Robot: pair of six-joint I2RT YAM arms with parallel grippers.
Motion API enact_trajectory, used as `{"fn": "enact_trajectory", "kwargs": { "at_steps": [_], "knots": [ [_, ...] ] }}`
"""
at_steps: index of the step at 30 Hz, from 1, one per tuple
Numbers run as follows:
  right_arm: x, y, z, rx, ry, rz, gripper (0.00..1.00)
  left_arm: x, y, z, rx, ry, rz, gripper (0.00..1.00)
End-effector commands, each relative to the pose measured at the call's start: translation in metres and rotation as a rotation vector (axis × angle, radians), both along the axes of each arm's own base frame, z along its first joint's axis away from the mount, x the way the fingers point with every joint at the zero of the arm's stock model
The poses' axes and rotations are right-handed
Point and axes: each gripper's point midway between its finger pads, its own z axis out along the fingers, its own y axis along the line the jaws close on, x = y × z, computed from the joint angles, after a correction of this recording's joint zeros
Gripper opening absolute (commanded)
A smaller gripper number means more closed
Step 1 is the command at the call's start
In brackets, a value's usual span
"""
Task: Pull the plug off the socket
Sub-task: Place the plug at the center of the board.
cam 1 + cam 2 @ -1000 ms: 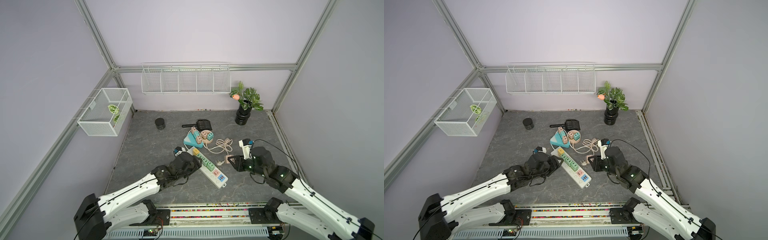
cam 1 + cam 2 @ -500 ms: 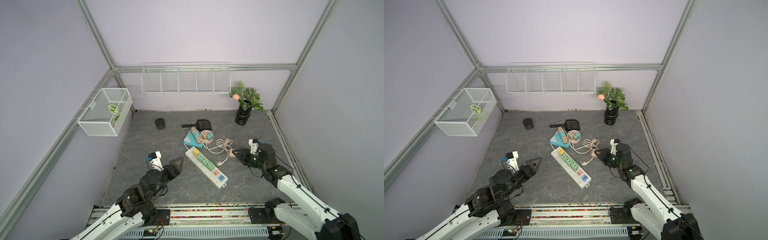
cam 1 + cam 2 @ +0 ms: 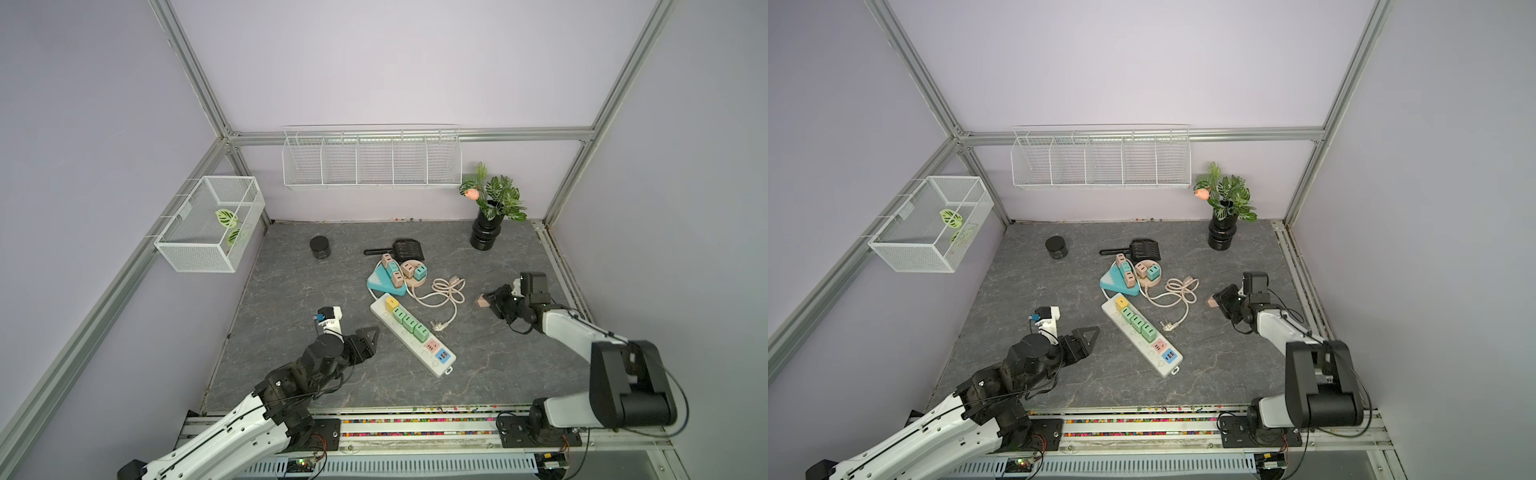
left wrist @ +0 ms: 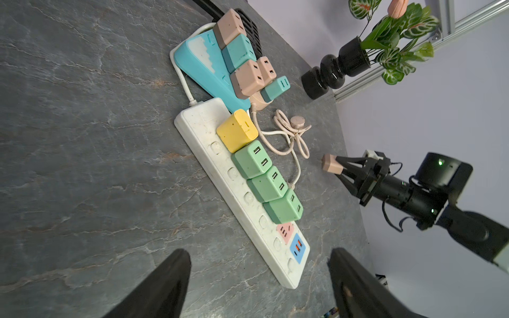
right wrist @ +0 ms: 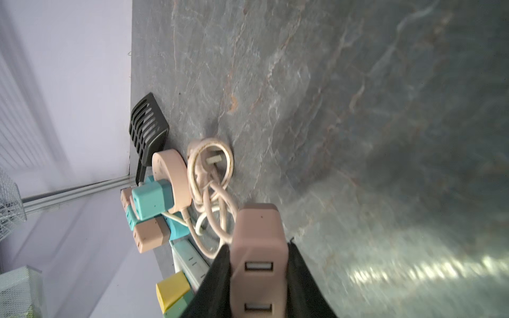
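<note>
The left jaws stand wide apart and empty above the counter (image 3: 291,291), just left of the white power strip (image 3: 406,338). The strip carries a yellow plug (image 3: 391,303) and three green plugs (image 3: 409,323). A coiled beige cord (image 3: 448,289) lies to its right. Further right, the right jaws clamp the pinkish-tan plug (image 3: 482,300), a rounded cube with two USB ports, well apart from the strip.

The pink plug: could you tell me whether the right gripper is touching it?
Touching: the right wrist view shows the right gripper clamping both sides of the pink plug.
</note>
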Motion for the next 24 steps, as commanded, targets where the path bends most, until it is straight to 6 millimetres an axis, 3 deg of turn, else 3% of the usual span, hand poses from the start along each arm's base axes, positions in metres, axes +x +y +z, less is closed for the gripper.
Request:
{"fn": "enact_trajectory", "kwargs": {
  "at_steps": [1,4,7,10,13,18,21,24],
  "knots": [
    [0.030,-0.006,-0.005,-0.006,-0.026,0.010,0.29,0.004,0.002,0.011,0.039,-0.042,-0.007,0.84],
    [0.052,-0.011,-0.015,0.008,-0.004,0.006,0.31,0.004,0.005,0.015,0.078,-0.048,-0.015,0.84],
    [0.067,-0.011,-0.024,0.019,0.030,0.024,0.42,0.008,0.010,0.023,0.121,-0.079,0.000,0.85],
    [0.068,-0.013,-0.022,-0.018,0.062,0.053,0.55,0.015,0.013,0.027,0.139,-0.098,0.025,0.87],
    [0.057,-0.024,-0.008,-0.118,0.071,0.085,0.66,0.024,0.011,0.031,0.133,-0.101,0.029,0.87],
    [0.024,-0.024,0.035,-0.196,-0.061,0.149,0.66,0.031,0.004,0.031,0.147,-0.112,0.017,0.88],
    [-0.003,-0.009,0.069,-0.129,-0.232,0.164,0.65,0.033,-0.001,0.027,0.140,-0.110,0.002,0.88],
    [-0.031,0.023,0.100,0.009,-0.415,0.226,0.65,0.033,-0.004,0.021,0.116,-0.108,-0.001,0.88]
  ]
}}
